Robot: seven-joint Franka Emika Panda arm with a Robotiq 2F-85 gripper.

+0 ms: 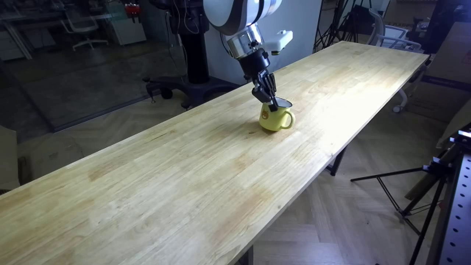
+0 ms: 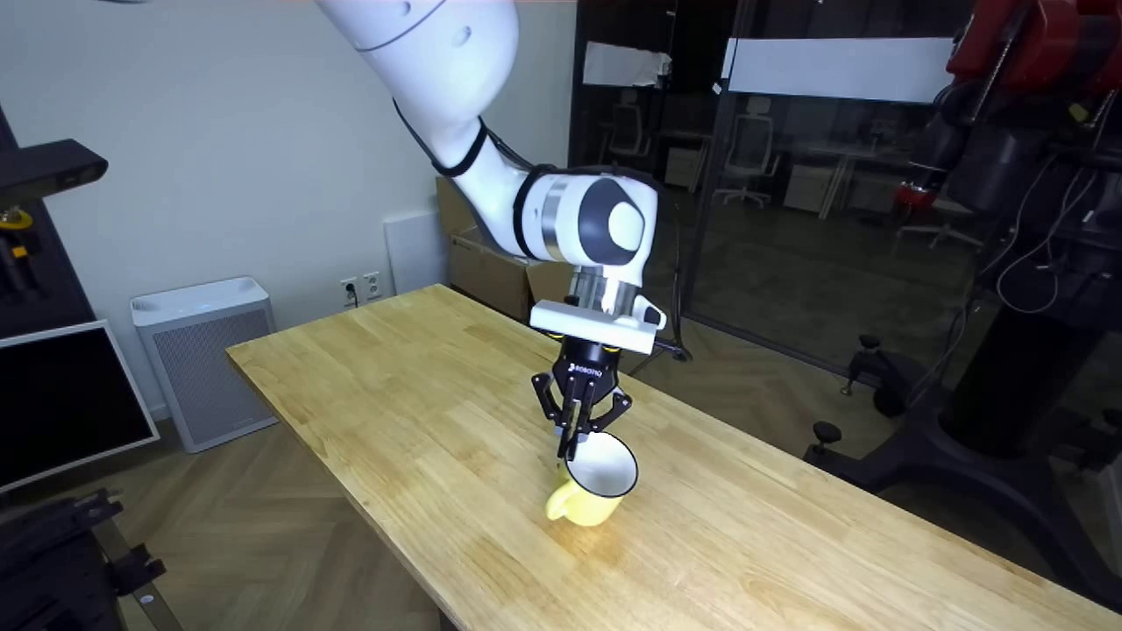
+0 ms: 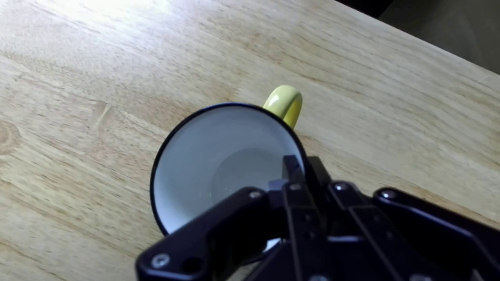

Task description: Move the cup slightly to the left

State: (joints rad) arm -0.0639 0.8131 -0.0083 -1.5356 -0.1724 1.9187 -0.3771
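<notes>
The yellow cup (image 1: 273, 120) has a white inside, a dark rim and a side handle. It is over the wooden table and leans a little; I cannot tell if its base touches the wood. It also shows in an exterior view (image 2: 602, 469) and in the wrist view (image 3: 218, 156). My gripper (image 3: 304, 169) is shut on the cup's wall near the handle, one finger inside the cup and one outside. The gripper also shows in both exterior views (image 1: 273, 105) (image 2: 570, 445). The fingers and linkage hide part of the rim in the wrist view.
The long wooden table (image 1: 165, 176) has its edges in view in both exterior views. A dark wheeled stand (image 1: 197, 70) is beyond the table's far edge. A black tripod (image 1: 404, 213) stands on the floor near the other edge. Cardboard boxes (image 2: 491, 272) stand past a table end.
</notes>
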